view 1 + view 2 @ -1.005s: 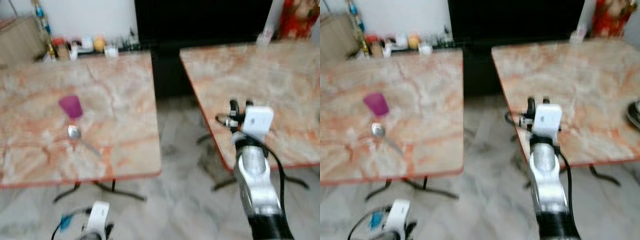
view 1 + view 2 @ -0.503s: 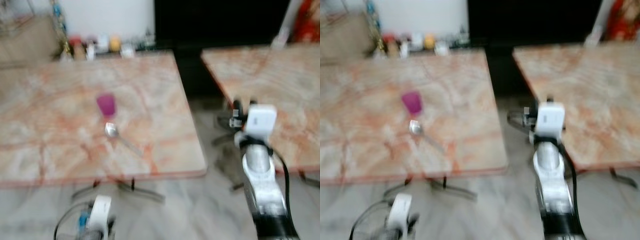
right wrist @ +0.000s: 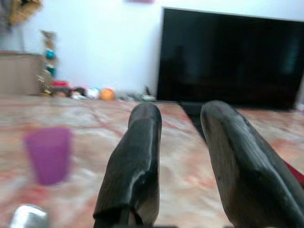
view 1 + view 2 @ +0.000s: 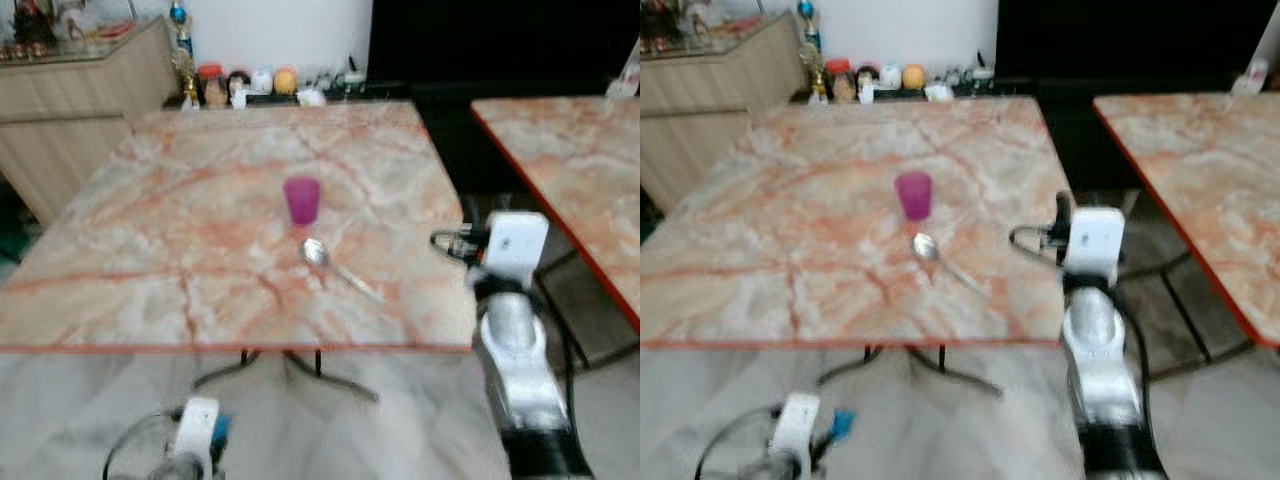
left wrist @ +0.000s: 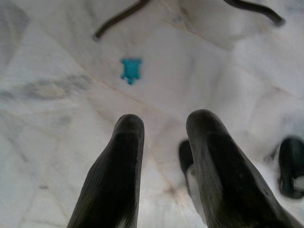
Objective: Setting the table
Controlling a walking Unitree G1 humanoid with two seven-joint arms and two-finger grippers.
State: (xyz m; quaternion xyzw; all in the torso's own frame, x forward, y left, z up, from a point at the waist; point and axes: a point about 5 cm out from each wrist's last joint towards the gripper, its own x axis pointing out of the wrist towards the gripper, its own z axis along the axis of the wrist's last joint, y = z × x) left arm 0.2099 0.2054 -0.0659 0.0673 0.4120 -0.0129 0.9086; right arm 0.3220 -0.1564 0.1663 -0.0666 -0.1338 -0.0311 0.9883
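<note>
A purple cup (image 4: pixel 301 199) stands upright near the middle of the marble table (image 4: pixel 150 240). A metal spoon (image 4: pixel 335 265) lies just in front of it, handle pointing toward the table's right front corner. My right arm (image 4: pixel 515 243) is raised at that corner, beside the table's edge. Its gripper (image 3: pixel 180 123) is open and empty, pointing across the tabletop with the cup (image 3: pixel 47 154) and spoon bowl (image 3: pixel 28 216) off to one side. My left gripper (image 5: pixel 164 128) hangs low over the pale floor, fingers slightly apart, holding nothing.
A second marble table (image 4: pixel 570 150) stands to the right across a narrow gap. Behind are a black screen (image 4: pixel 500 40), a low shelf of small items (image 4: pixel 260 82) and a wooden cabinet (image 4: pixel 80 90). Black table legs (image 4: pixel 300 365) spread below.
The camera has swung left, so the table with the cup and spoon now fills the middle of the picture. My right arm keeps its raised pose.
</note>
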